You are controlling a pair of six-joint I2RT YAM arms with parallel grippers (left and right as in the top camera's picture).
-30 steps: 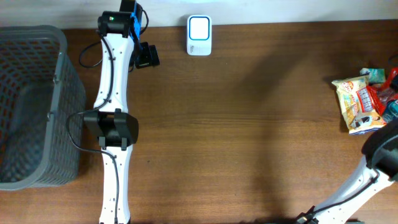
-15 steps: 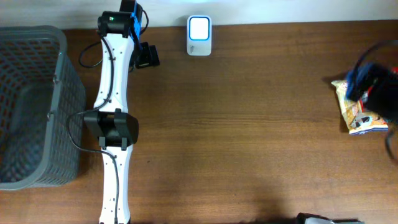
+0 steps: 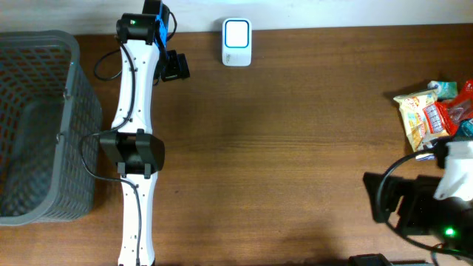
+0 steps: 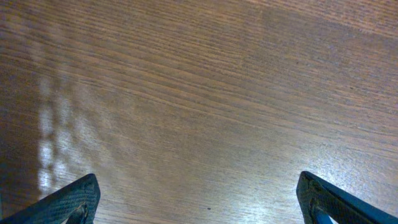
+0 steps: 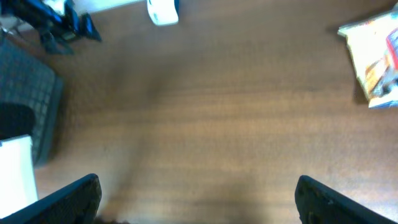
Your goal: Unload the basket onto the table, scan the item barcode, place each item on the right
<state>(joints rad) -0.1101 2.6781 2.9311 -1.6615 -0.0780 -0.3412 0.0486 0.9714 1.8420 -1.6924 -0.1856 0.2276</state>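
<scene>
The left arm (image 3: 135, 81) has white links joined by black housings, a black cable (image 3: 83, 157) looping beside it and a green light (image 3: 134, 21) near its blue end. The right arm (image 3: 425, 210) shows a black housing, a white link (image 3: 457, 174) and a green light (image 3: 446, 233)

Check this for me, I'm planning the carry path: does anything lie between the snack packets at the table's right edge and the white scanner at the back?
Nothing visible does: only bare table lies between the snack packets and the white scanner.

basket (image 3: 81, 125): grey mesh, far to the left of the right gripper (image 5: 198, 196) | table (image 3: 295, 148): brown wood grain, beneath that gripper
</scene>
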